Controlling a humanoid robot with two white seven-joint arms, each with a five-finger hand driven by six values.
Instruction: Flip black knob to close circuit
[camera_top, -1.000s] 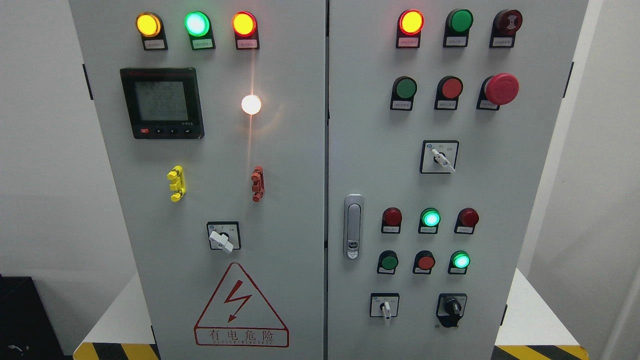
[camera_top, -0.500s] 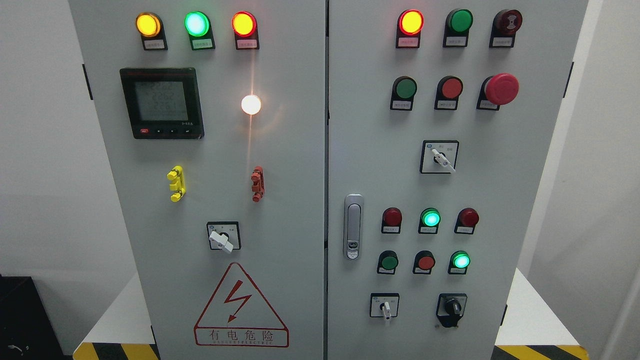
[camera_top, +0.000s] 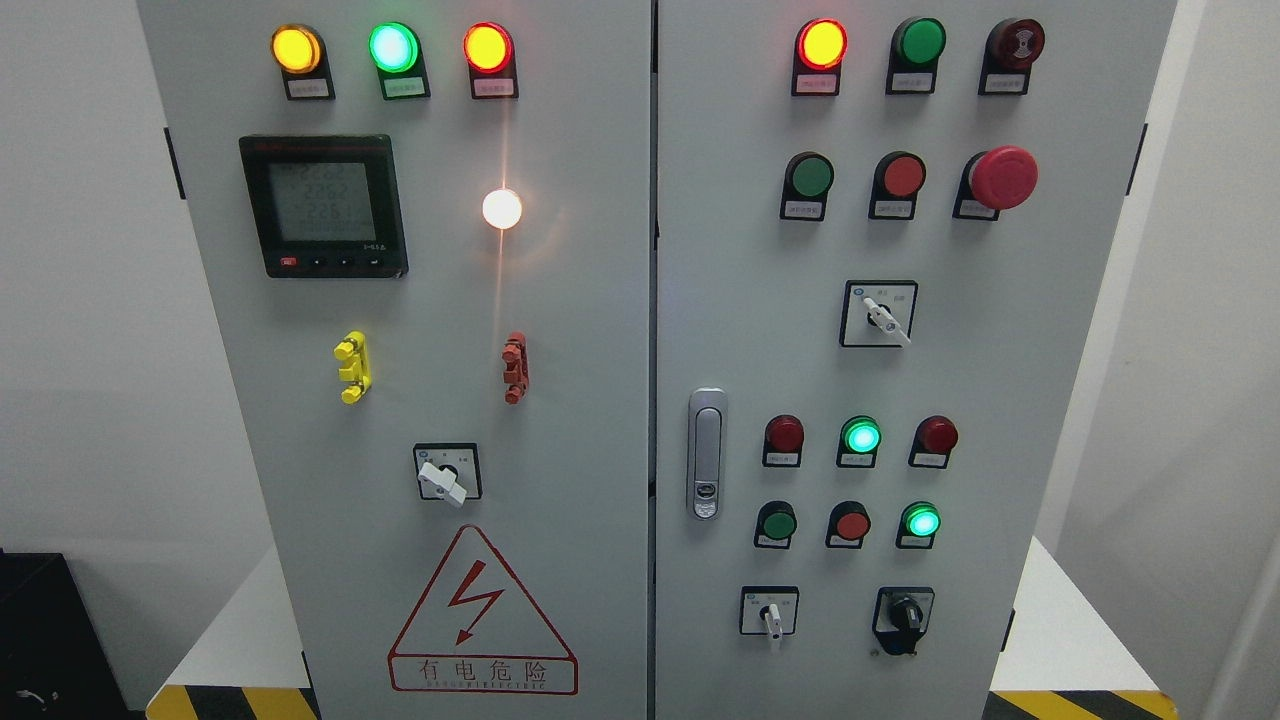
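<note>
Cabinet (camera_top: 560, 300): two grey doors, upright, facing camera; black knob (camera_top: 903, 617) at right door's lower right corner, beside white selector (camera_top: 771, 617), pointer roughly vertical, likely awaiting turn; low placement suits arm reach; neither hand in view, finger state unknown; knob untouched.

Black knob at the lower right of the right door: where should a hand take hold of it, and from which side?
Grip the raised bar of the black knob, pinching its two flat sides. Come straight at the cabinet door from the front: the bar looks roughly upright and stands proud of its black plate. The white-handled switch sits well clear to its left. Neither hand is in view.
</note>
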